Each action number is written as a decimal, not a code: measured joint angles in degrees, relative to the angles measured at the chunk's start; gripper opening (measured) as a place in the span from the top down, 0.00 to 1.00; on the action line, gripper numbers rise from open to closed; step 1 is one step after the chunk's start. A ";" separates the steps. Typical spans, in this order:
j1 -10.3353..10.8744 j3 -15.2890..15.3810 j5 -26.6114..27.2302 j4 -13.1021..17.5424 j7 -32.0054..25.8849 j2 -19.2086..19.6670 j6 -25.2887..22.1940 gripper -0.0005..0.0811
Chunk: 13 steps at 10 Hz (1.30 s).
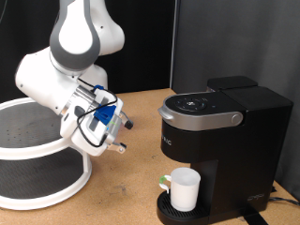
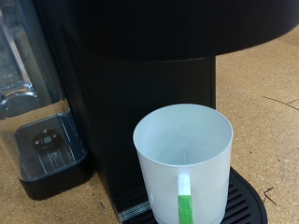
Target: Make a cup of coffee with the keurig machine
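one cup [image 1: 185,189] stands upright on the drip base of the keurig [image 1: 220,141], under the brew head, its handle with a green strip facing the wrist camera. the lid looks shut. the gripper [image 1: 119,136] hangs apart from both, toward the exterior view's left of the keurig and above cup height, holding nothing; whether its fingers are open i cannot tell. part of the keurig's brand name is readable.

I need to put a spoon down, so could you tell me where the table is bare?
Bare wood lies between the round white tray and the keurig machine, partly under the hovering pincer. Another strip runs behind the pincer to the curtain. The drip base is taken by the cup.
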 joint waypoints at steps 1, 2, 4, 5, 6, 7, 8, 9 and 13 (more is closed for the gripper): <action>-0.08 -0.14 -0.01 0.01 -1.17 -0.26 -0.98 0.01; -0.28 -0.31 -0.01 0.06 -1.85 -1.10 -2.19 0.01; -0.63 -0.38 -0.06 0.03 -1.44 -4.92 -3.35 0.01; -0.80 -0.37 -0.43 0.03 -0.33 -7.10 -3.65 0.01; -0.99 -0.33 -1.39 0.06 1.33 -9.25 -3.72 0.01; -1.26 -0.29 -2.68 0.09 3.19 -11.40 -3.75 0.01; -1.62 -0.28 -4.24 0.11 5.28 -13.50 -4.02 0.01; -2.18 -0.27 -5.92 0.13 7.39 -15.45 -4.58 0.01; -5.41 -0.29 -11.87 0.41 15.08 -22.51 -8.36 0.01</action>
